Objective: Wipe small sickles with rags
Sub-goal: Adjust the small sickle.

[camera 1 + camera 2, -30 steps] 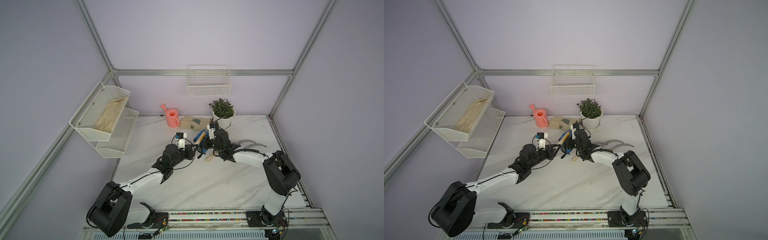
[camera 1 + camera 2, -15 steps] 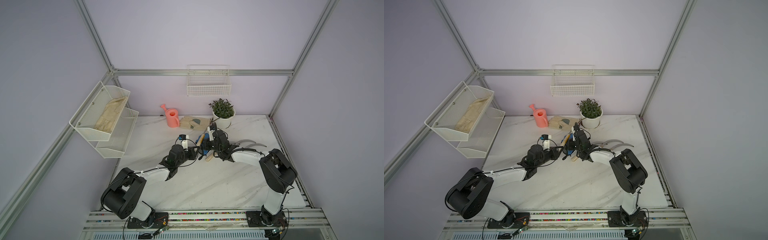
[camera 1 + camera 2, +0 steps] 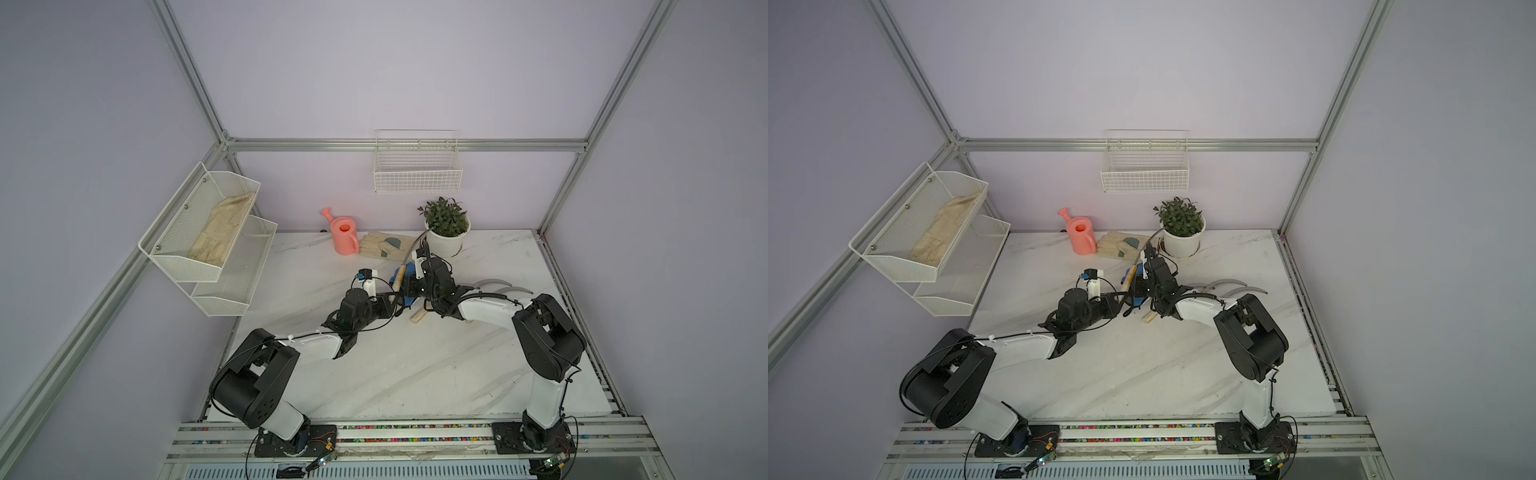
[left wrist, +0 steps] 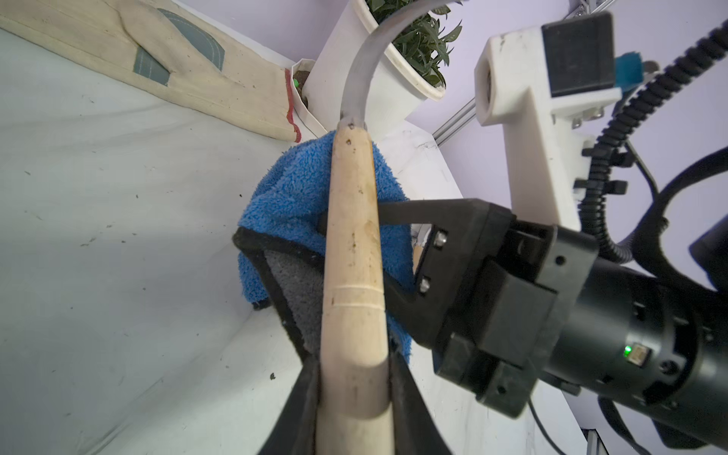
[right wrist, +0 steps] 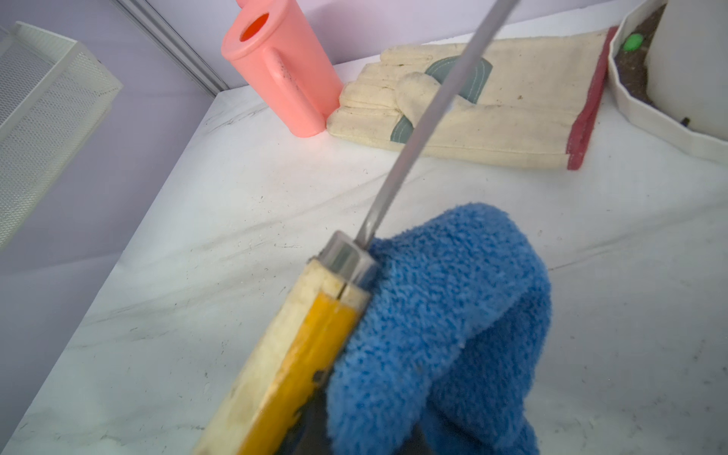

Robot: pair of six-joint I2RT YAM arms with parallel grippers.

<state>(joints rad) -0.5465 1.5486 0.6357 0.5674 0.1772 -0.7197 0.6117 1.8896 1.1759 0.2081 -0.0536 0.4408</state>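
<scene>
Sickle (image 4: 352, 256) first: its pale wooden handle is clamped near the butt between the black fingers (image 4: 299, 405) of the left gripper (image 4: 354, 394), jaws pressed tight on the wood. In both top views its grey blade (image 3: 411, 249) curves up toward 1 o'clock. The right gripper (image 4: 394, 252) is pinched closed on the blue rag (image 5: 453, 315). This folded wad (dark trim and a grey underside show from the left wrist) touches the handle's side up to the metal collar (image 5: 348, 256).

The left arm (image 3: 316, 345) starts from its base at 7 o'clock of the table (image 3: 415, 374) and stretches low toward 1 o'clock. The right arm (image 3: 490, 309) rises from 5 o'clock, its elbow folded high near the 3 o'clock edge and its forearm running toward 9 o'clock. The two wrists meet just past the table's middle.

At 3 o'clock from the grippers, spare sickles (image 3: 513, 289) lie flat on the marble, partly under the right forearm. Two blades show, and possibly more are hidden beneath the arm.

On the wall at 9 o'clock, the upper tier of the mesh shelf (image 3: 174, 249) holds a beige glove (image 3: 222, 228). At 12 o'clock a wire basket (image 3: 417, 174) hangs on the back wall. Below it the white pot (image 3: 448, 245) holds a green plant (image 3: 444, 216). Work gloves (image 3: 384, 245) lie between the pot and the pink watering can (image 3: 345, 235).
</scene>
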